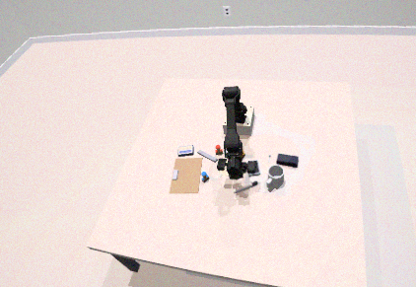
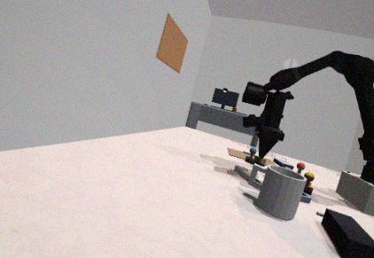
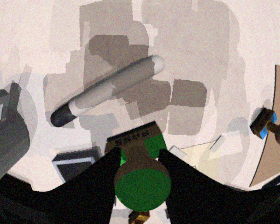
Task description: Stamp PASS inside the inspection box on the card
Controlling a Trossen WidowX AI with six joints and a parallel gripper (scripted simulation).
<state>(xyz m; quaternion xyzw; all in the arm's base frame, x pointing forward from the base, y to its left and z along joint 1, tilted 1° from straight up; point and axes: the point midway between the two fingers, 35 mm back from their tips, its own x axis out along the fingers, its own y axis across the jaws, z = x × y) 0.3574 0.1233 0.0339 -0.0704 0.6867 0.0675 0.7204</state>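
Pale surface [image 1: 148, 220] [image 2: 111, 189]: green-topped stamp [image 3: 142, 187] pinched by pincer [image 1: 236, 176] [image 2: 262, 157] [image 3: 139, 155]; mug [image 1: 276, 178] [image 2: 280, 193] [image 3: 12, 135] placed inward of right edge in top view.

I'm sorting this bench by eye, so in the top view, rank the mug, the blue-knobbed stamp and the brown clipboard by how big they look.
1. Brown clipboard
2. Mug
3. Blue-knobbed stamp
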